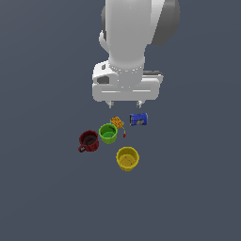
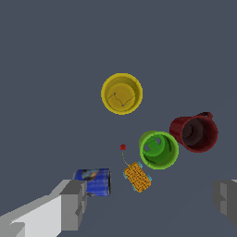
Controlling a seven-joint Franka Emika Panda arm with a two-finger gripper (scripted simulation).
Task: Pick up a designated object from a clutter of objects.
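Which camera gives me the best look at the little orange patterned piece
The wrist view: the small orange patterned block appears larger there, its dotted texture readable, lying beside the bright green round cup. In the exterior view it is smaller, though its dotted pattern still shows.

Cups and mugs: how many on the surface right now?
3. Green cup mid-cluster, touching the dark red mug on the exterior view's left; yellow cup stands apart, nearer the camera. All upright; none seems hidden.
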